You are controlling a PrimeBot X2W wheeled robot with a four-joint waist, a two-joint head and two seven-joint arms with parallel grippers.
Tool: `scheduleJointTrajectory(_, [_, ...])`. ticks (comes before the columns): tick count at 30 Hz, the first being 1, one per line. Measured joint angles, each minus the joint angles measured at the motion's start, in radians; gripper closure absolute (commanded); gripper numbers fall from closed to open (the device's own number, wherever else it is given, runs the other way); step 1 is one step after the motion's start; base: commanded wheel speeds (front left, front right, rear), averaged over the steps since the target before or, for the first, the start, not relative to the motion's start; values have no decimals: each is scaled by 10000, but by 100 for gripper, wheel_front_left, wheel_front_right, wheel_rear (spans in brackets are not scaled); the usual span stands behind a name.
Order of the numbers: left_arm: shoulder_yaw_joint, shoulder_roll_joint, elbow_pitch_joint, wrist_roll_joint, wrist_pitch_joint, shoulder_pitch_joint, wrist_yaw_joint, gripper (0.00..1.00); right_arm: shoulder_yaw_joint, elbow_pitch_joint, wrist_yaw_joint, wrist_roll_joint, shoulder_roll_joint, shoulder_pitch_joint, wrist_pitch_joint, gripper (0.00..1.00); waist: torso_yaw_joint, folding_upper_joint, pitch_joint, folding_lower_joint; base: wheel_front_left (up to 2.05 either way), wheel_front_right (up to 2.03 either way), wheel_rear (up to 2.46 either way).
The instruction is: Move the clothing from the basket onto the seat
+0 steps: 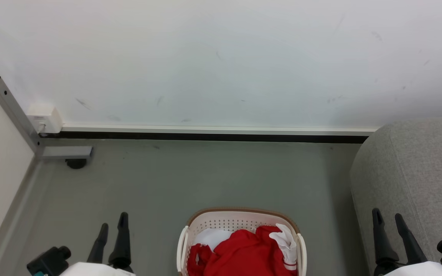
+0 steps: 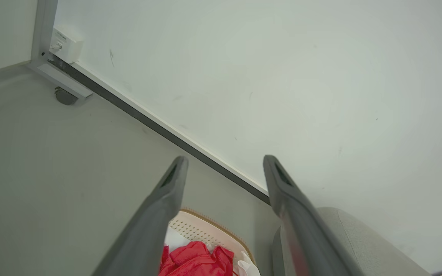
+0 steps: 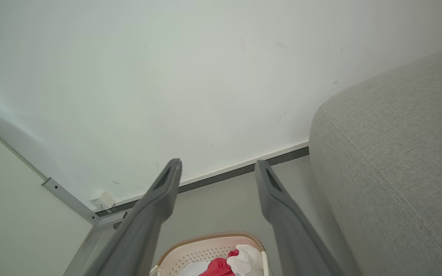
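Grey floor (image 1: 205,176) under basket (image 1: 240,211) of red clothing (image 1: 244,249); left tool (image 1: 113,220), right tool (image 1: 387,213) apart.

Between the left claw (image 1: 113,221) and the right claw (image 1: 387,214), the basket (image 1: 228,222) is matt perforated plastic with a woven-looking brown rim. The clothing (image 1: 244,249) in it is thin, faintly shiny cloth. Just right of the right claw, the seat (image 1: 416,168) is coarse woven fabric. The claws' fingers (image 2: 159,214) look dark and matt. The floor (image 1: 205,180) ahead of them is smooth and matt.
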Motion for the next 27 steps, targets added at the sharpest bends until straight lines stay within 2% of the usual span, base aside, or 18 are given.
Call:
scheduleJointTrajectory(12, [-261,104,-17,1707,-347,120,-42,0,-56,94,2,-1162,-88,60,-334,0,69,0,-116,0,0,0,0])
scheduleJointTrajectory(27, [-362,247,-73,3164,-702,194,-44,0,-383,217,13,-2527,-100,74,-688,0,56,0,-134,0,0,0,0])
